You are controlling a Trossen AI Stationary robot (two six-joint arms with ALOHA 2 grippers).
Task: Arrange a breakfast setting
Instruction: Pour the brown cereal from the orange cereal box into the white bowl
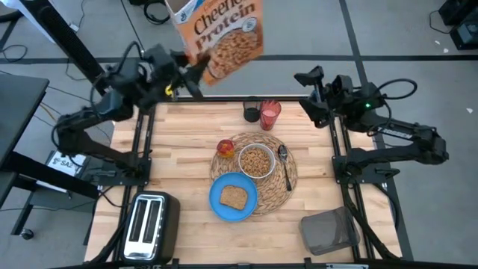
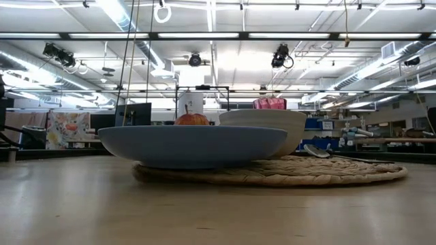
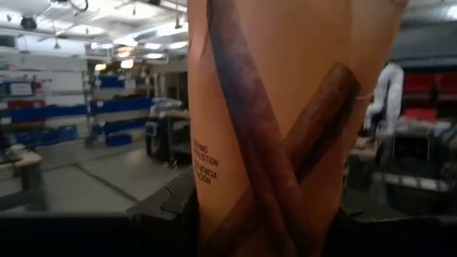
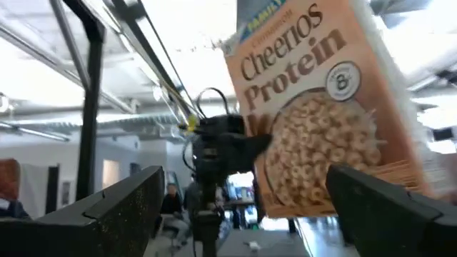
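Note:
My left gripper (image 1: pixel 196 71) is shut on the orange Cheerios box (image 1: pixel 220 33), high above the table's far edge; the right wrist view also shows this box (image 4: pixel 321 121). My right gripper (image 1: pixel 306 78) hangs open over the far right corner and holds nothing. On the woven placemat (image 1: pixel 280 196) lie a blue plate (image 1: pixel 218 203) with toast (image 1: pixel 234 197), a white bowl (image 1: pixel 256 161) holding cereal, a spoon (image 1: pixel 285 166) and an apple (image 1: pixel 225 148). A red cup (image 1: pixel 269 113) stands on the table behind the mat. My left gripper pinches the box's lower end (image 3: pixel 271 214) between its two fingers (image 3: pixel 168 210), coming from the table's left side, roughly level. The box is lifted clear and rises tilted beyond the fingers, its printed front (image 4: pixel 307 143) turned toward my right arm and its opened top uppermost.
A small black cup (image 1: pixel 251 113) stands beside the red cup. A silver toaster (image 1: pixel 149 224) sits at the near left corner and a dark grey bin (image 1: pixel 328 230) at the near right. Bare wood lies left of the mat.

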